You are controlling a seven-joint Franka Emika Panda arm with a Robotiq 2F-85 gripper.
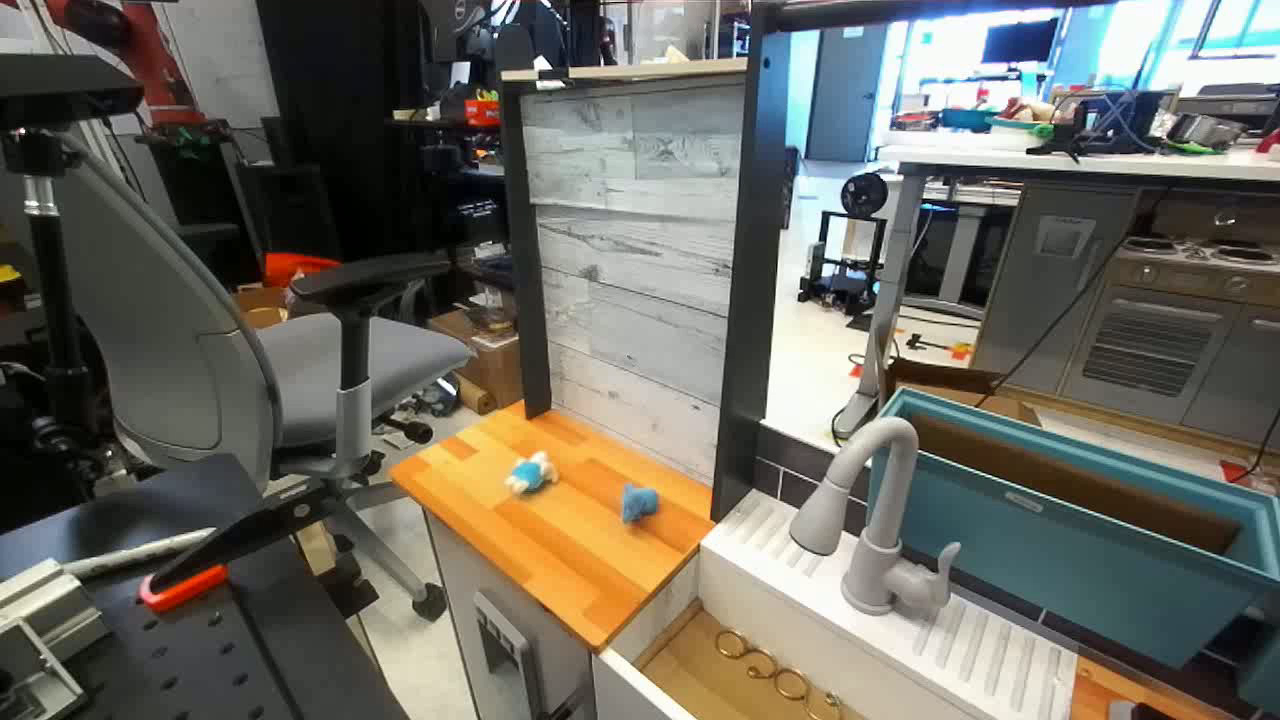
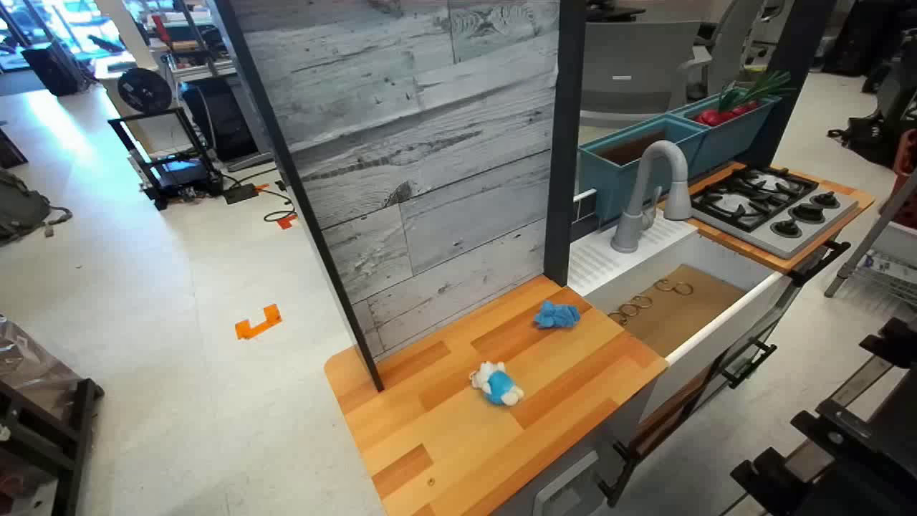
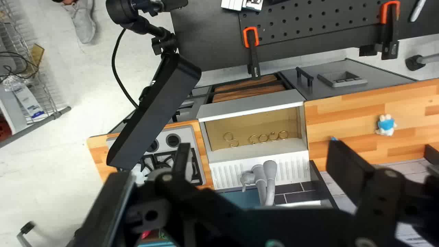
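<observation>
My gripper (image 3: pixel 258 149) is open and empty in the wrist view, its two black fingers wide apart above the sink and faucet. Neither exterior view shows it. A small plush toy, white with a blue middle (image 1: pixel 531 474), lies on the wooden counter (image 1: pixel 560 545). It also shows in an exterior view (image 2: pixel 496 384) and in the wrist view (image 3: pixel 386 125), right of the right finger. A blue plush toy (image 2: pixel 557 315) lies nearer the sink, also in an exterior view (image 1: pixel 639 503). In the wrist view the right finger hides all but a blue tip (image 3: pixel 333 138).
The white sink (image 3: pixel 252 151) holds several gold rings (image 3: pixel 263 138). A grey faucet (image 1: pixel 885 520) rises behind it. A teal planter (image 1: pixel 1060 545), a stove top (image 2: pixel 777 211) and a tall wood-look panel (image 2: pixel 430 165) stand about. A black camera (image 3: pixel 154 113) sits on a table mount.
</observation>
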